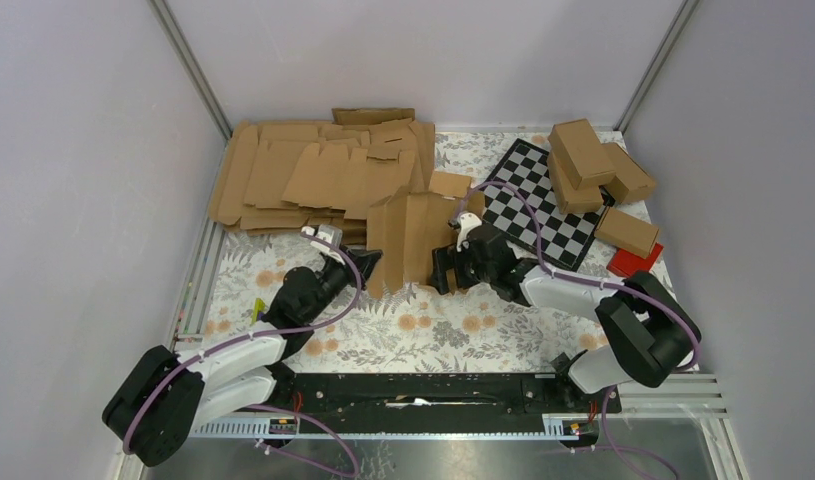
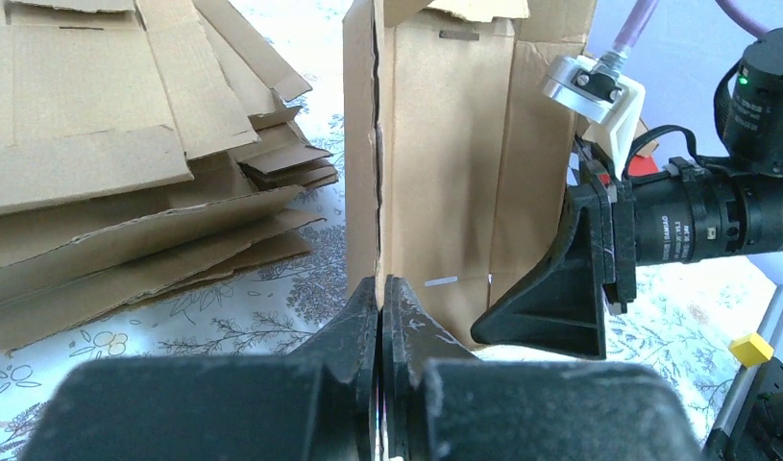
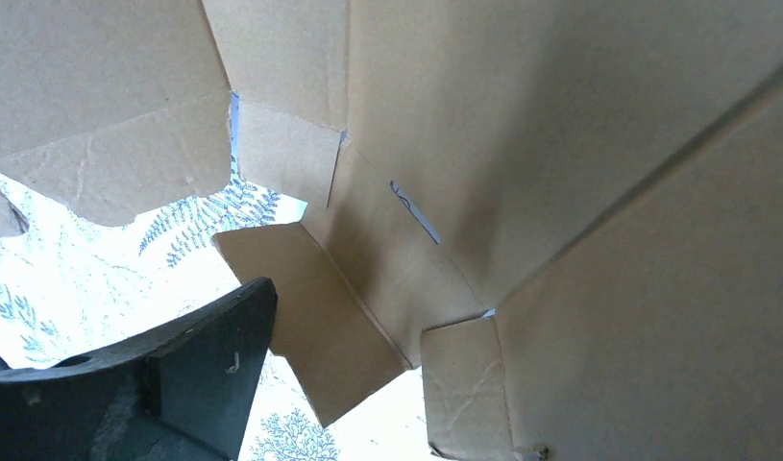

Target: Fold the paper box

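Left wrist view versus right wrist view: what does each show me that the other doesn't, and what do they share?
Only left wrist: the left gripper shut at the side edge of the upright paper box, the heap of flat blanks, the right wrist's camera. Only right wrist: the box's small end flaps close up. Both: the box, the floral tablecloth, and a right gripper finger.

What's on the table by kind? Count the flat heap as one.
Finished boxes: 4
Box being folded: 1
Heap of flat blanks: 1
Checkerboard: 1
Red block: 1
Total: 8
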Available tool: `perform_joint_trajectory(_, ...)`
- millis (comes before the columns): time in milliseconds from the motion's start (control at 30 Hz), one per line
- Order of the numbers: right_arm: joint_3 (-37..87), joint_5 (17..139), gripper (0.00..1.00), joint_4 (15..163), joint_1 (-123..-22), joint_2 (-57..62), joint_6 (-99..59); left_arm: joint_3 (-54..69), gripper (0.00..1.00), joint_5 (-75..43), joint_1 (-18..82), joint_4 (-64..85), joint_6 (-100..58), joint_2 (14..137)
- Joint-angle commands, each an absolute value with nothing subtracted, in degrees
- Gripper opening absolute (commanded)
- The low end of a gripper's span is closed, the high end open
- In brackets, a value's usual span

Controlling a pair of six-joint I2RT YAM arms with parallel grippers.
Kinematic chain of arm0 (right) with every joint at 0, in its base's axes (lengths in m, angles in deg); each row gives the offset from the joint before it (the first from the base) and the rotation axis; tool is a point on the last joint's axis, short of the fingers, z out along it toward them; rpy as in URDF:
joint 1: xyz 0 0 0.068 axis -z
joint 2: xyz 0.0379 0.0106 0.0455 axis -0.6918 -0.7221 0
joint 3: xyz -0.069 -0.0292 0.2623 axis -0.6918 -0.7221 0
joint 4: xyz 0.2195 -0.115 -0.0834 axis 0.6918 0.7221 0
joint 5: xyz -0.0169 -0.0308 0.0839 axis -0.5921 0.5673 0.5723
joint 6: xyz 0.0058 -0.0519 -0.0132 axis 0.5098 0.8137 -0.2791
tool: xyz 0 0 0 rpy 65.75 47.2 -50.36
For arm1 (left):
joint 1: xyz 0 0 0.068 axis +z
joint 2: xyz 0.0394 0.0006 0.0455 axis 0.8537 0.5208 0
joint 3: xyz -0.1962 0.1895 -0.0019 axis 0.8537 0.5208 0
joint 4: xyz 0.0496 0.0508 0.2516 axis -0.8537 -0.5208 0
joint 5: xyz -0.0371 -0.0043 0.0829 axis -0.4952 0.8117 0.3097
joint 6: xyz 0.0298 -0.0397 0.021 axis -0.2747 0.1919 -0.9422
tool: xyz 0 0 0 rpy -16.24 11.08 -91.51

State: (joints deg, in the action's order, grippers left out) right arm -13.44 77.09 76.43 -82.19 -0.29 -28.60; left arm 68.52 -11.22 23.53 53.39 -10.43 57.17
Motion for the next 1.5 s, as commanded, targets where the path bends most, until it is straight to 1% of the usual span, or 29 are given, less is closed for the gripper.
perform_joint_trajectory(0, -12.2, 71.6, 1.00, 76.5, -84.8, 0.0, -26.4, 69.9, 0.00, -9.0, 23.3, 63.3, -8.3, 56.8)
perform_joint_trajectory(267, -8.2, 64.2, 1.00, 81.3, -86.4, -5.6, -25.7, 68.8, 0.00, -9.8, 23.2, 63.0, -9.0, 59.3)
perform_joint_trajectory(433, -6.9, 60.1, 1.00, 82.8, -86.5, -7.2, -26.4, 68.3, 0.00, -11.2, 23.1, 62.7, -9.8, 59.7)
perform_joint_trajectory(467, -6.8, 59.7, 0.98, 83.0, -86.5, -7.4, -26.4, 68.2, 0.00, -11.4, 23.0, 62.6, -9.9, 59.9)
perform_joint_trajectory(600, -6.2, 59.6, 0.96, 83.2, -86.5, -7.9, -27.1, 67.9, 0.00, -14.1, 22.9, 64.3, -9.0, 61.4)
perform_joint_trajectory(733, -6.7, 61.3, 0.99, 82.8, -86.5, -7.0, -27.3, 67.9, 0.00, -19.4, 22.8, 69.0, -7.3, 63.9)
perform_joint_trajectory(833, -6.8, 62.8, 1.00, 82.2, -86.7, -7.2, -26.9, 68.3, 0.00, -22.8, 22.8, 72.5, -5.5, 65.5)
perform_joint_trajectory(933, -6.7, 63.8, 1.00, 82.2, -86.8, -7.6, -26.5, 68.9, 0.00, -22.9, 22.8, 74.6, -4.5, 65.7)
perform_joint_trajectory(1133, -8.7, 67.5, 1.00, 80.1, -87.4, -5.1, -25.8, 68.4, 0.00, -20.9, 22.8, 71.7, -4.2, 64.8)
perform_joint_trajectory(1233, -10.0, 65.1, 1.00, 79.4, -87.4, -3.3, -26.1, 68.6, 0.00, -21.2, 22.8, 72.8, -4.8, 65.8)
perform_joint_trajectory(1333, -10.0, 61.4, 1.00, 79.5, -87.4, -3.1, -27.1, 67.1, 0.00, -22.4, 22.7, 70.9, -5.9, 67.5)
perform_joint_trajectory(1467, -9.1, 55.3, 0.96, 80.9, -87.2, -3.5, -29.7, 66.2, 0.00, -22.9, 21.7, 70.1, -7.3, 69.1)
